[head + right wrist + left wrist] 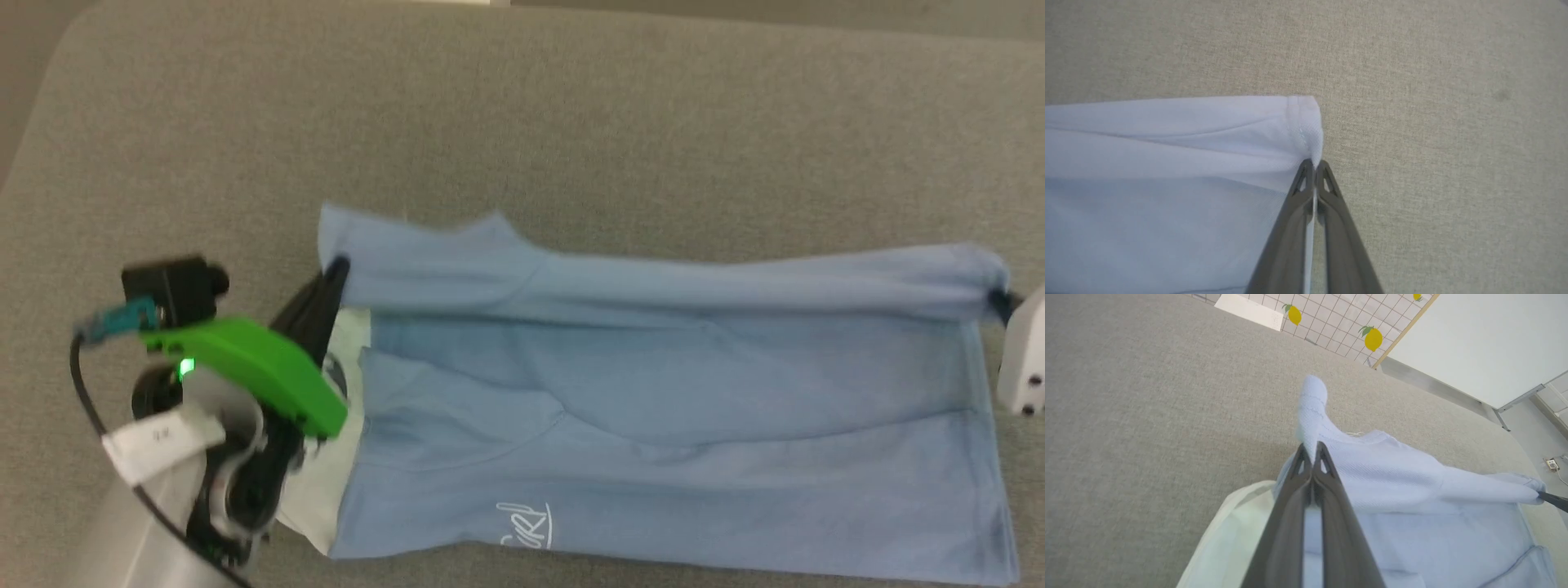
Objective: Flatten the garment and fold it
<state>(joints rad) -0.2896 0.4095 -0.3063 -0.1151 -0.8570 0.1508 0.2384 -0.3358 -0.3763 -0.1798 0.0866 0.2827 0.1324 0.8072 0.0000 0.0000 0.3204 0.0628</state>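
Closest, the left gripper [335, 269] has its fingers closed on the collar-end far corner of the garment [653, 392]. The grey fabric table [522, 106] carries this light blue polo lengthwise near its front edge, far side folded over onto the body. The right gripper [1314, 163] pinches the hem-end far corner, fingers together.

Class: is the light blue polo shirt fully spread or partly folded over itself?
Partly folded: a far strip of the light blue polo shirt is doubled over its body, ends pinched by the left gripper and right gripper.
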